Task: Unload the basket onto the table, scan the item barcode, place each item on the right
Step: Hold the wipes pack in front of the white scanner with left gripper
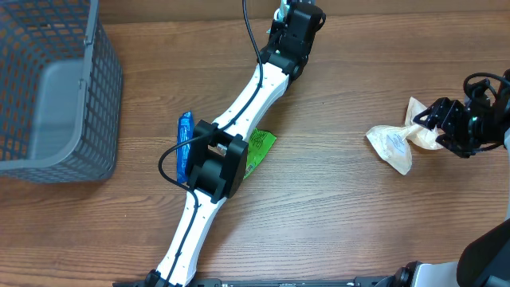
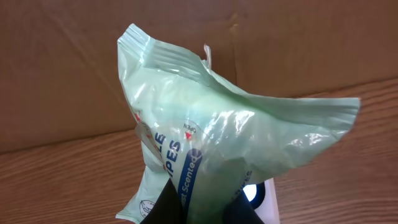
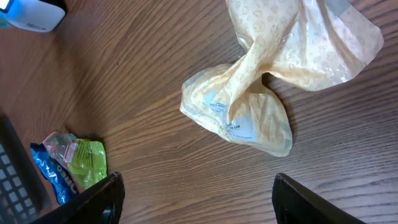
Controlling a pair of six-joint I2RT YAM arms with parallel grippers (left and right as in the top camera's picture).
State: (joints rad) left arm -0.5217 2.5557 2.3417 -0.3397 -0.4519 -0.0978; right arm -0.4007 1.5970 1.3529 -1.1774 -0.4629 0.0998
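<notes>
Left hand [image 1: 292, 24] is seen at the far edge of the tabletop [image 1: 358, 223], clamped tight on the lower end of a pale green wipes pack [image 2: 217, 124]. The pack is held upright in the left wrist view, crumpled, with its sealed edge uppermost. A white device [image 2: 256, 194] with a blue light is glimpsed just behind the pack's base. Right hand [image 3: 199, 200] is noted at the right side, fingers spread wide and holding nothing. A cream bag [image 3: 249, 106], twisted at its middle, lies on the wood just ahead of them. Near the tabletop's centre a blue packet [image 1: 185, 143] and a green packet [image 1: 260, 147] are partly covered by the left arm. A grey mesh basket [image 1: 96, 96] is recorded at the far left.
</notes>
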